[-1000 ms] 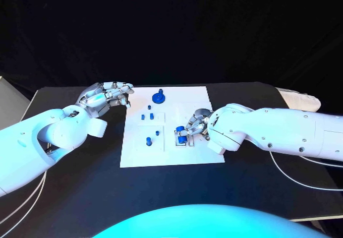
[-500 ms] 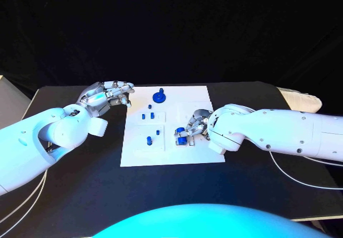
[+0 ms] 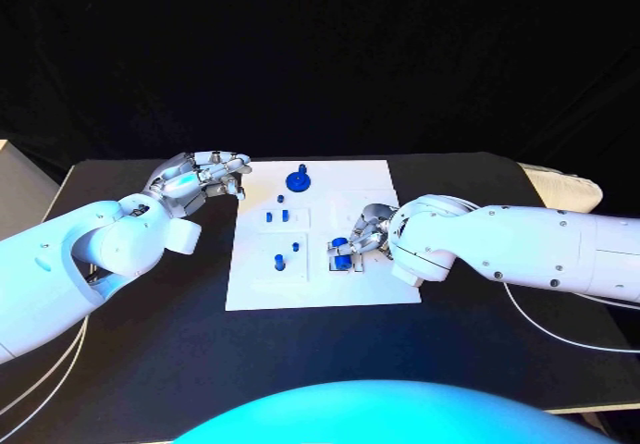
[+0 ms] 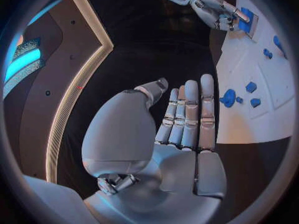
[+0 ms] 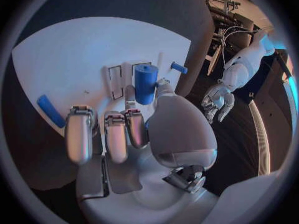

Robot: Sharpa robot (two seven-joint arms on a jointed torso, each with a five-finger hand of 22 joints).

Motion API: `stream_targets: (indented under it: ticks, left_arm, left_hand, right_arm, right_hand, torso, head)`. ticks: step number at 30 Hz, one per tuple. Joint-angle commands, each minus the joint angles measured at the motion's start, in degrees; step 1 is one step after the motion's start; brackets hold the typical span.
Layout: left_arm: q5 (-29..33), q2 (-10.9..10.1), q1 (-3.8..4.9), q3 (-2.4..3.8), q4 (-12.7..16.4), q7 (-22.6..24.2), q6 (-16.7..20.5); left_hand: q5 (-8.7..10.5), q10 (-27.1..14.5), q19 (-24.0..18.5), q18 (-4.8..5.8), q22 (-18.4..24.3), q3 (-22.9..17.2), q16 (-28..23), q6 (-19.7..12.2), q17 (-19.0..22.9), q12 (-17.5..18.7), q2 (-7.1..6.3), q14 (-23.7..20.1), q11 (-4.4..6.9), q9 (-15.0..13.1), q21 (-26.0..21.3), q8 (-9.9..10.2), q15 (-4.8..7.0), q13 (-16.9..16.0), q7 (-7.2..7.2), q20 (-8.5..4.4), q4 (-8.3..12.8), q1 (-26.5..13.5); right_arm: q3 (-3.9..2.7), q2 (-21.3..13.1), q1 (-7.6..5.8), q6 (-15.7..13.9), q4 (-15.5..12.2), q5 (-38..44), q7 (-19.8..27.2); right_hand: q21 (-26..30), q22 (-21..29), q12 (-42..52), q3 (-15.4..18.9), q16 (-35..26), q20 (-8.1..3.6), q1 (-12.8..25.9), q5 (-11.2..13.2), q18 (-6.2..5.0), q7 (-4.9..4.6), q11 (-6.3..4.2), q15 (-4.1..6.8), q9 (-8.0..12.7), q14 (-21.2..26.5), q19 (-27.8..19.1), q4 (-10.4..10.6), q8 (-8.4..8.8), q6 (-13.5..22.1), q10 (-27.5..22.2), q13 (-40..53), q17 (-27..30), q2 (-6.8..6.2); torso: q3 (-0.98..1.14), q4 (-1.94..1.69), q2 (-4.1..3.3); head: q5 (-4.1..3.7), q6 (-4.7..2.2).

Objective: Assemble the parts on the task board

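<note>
Blue cylinder (image 5: 145,82) upright over the slots near the board's (image 3: 253,287) right edge, long axis vertical, pinched by the right robot hand (image 3: 363,242), other fingers curled. Left robot hand (image 3: 200,180) off the board's far left corner above the counter (image 3: 160,351), fingers loosely apart, holding nothing.

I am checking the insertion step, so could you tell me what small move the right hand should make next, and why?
Probably a short, straight push down. The right hand holds the blue cylinder upright over the slotted fixture on the task board, and it does not look seated yet. The left hand holds nothing beside the board, so it need not move.
</note>
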State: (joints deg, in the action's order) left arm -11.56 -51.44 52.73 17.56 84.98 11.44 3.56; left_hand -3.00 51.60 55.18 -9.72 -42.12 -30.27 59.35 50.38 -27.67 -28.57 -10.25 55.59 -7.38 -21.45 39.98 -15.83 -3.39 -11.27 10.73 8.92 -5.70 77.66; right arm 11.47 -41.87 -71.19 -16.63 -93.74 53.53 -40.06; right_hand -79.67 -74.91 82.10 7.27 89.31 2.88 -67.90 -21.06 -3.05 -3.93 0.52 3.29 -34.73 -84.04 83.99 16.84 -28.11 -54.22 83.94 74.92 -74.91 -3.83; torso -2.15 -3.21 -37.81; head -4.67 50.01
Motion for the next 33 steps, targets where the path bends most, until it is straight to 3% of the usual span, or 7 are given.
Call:
stream_targets:
  ticks: [1,6,24,27,33]
  left_arm:
    - [-0.1,0.1,-0.01,0.02,0.1,0.3,-0.9]
    - [-0.1,0.1,-0.01,0.02,0.1,0.3,-1.0]
    - [-0.1,0.0,-0.01,0.02,0.0,0.2,-1.0]
    - [-0.1,0.1,-0.01,0.02,0.0,0.1,-1.1]
    - [-0.1,0.0,-0.01,0.01,0.0,0.1,-1.1]
  left_hand:
    - [-0.05,-0.2,0.4,-0.75,0.0,0.0,-0.3,-0.3,-0.1,0.3,0.60,0.1,-0.01,0.1,-0.2,-0.4,-0.15,0.1,-0.09,0.00,-0.4,-0.1]
    - [-0.05,-0.2,0.4,-0.75,0.0,0.0,-0.3,-0.3,-0.1,0.3,0.60,0.1,-0.01,0.1,-0.2,-0.4,-0.15,0.1,-0.09,0.00,-0.4,-0.1]
    - [-0.05,-0.2,0.4,-0.75,0.1,0.1,-0.3,-0.4,-0.1,0.3,0.61,0.1,-0.02,0.1,-0.3,-0.4,-0.16,0.1,-0.07,0.02,-0.5,0.0]
    - [-0.05,-0.2,0.4,-0.75,0.1,0.1,-0.3,-0.4,-0.1,0.3,0.61,0.1,-0.02,0.1,-0.3,-0.4,-0.16,0.1,-0.07,0.02,-0.5,0.0]
    - [-0.05,-0.2,0.4,-0.75,0.1,0.1,-0.3,-0.4,-0.1,0.3,0.61,0.1,-0.02,0.1,-0.3,-0.4,-0.16,0.1,-0.07,0.02,-0.5,0.0]
  right_arm:
    - [0.03,0.2,0.13,1.3,0.3,2.5,-1.1]
    - [0.04,0.4,0.25,1.4,0.6,3.1,-1.1]
    - [0.05,0.5,0.50,2.9,-0.3,2.8,-1.1]
    - [0.05,0.5,0.52,2.6,-0.3,2.8,-1.1]
    - [0.05,0.4,0.56,1.9,-0.3,3.1,-1.1]
  right_hand:
    - [0.2,-9.6,-0.3,0.4,0.2,-0.49,0.5,0.3,0.87,-0.31,-0.47,0.38,-0.1,-5.7,3.0,0.0,-0.25,0.2,-0.2,7.4,-13.9,0.04]
    - [0.3,-9.6,-0.4,0.4,0.2,-0.49,0.5,0.3,0.87,-0.31,-0.47,0.38,-0.1,-5.7,3.0,0.0,-0.27,0.2,-0.2,7.3,-13.8,0.07]
    - [0.5,-9.6,-1.0,1.6,0.2,-0.48,3.1,3.9,0.85,-0.34,-0.43,0.36,-0.2,-5.7,2.9,0.1,-1.43,0.9,-0.6,6.8,-13.9,-0.55]
    - [0.7,-9.6,-1.3,1.6,0.1,-0.45,5.0,7.0,0.81,-0.38,-0.40,0.32,-0.3,-5.7,2.9,0.2,-2.01,1.3,-0.8,6.6,-13.8,-1.56]
    - [1.3,-9.4,-1.8,1.6,0.0,-0.40,10.6,14.9,0.72,-0.46,-0.33,0.26,-0.3,-5.6,2.8,0.3,-3.10,2.1,-1.2,6.1,-13.5,-5.22]
  torso:
    - [0.00,0.00,-0.02]
    - [0.09,-0.02,0.01]
    - [0.04,0.04,0.08]
    - [0.07,0.03,0.06]
    - [0.06,0.03,0.03]
  head:
    - [0.03,-0.01]
    - [0.13,-0.01]
    - [0.45,-0.01]
    - [0.51,-0.01]
    - [0.48,-0.01]
